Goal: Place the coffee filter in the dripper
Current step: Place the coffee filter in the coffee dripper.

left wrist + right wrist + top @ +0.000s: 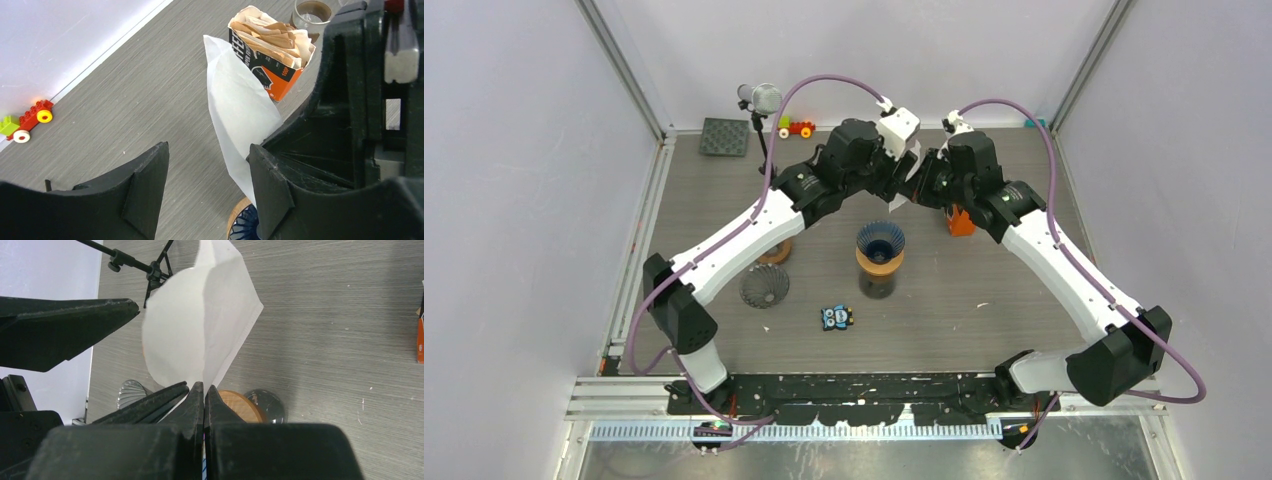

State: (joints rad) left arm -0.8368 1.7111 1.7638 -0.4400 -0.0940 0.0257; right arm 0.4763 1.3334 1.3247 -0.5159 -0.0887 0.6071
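Note:
My right gripper [205,390] is shut on the lower edge of a white paper coffee filter [200,325], holding it up in the air. The filter [240,110] hangs partly opened. My left gripper [207,192] is open, and the paper lies between its fingers, close against the right one [270,190]. The dripper [880,240] is dark blue and ribbed, with a wooden collar, and sits on a glass carafe at mid-table. It stands just below and in front of both grippers, which meet above it [911,188]. A sliver of the dripper [247,225] shows under the filter.
An orange box of brown filters [272,55] stands right of the grippers. On the left are a clear ribbed dripper [764,287] and a wooden ring [776,252]. A small owl toy [837,317] lies near the front. A microphone stand [759,100], a black mat [724,137] and a toy car [796,128] sit at the back.

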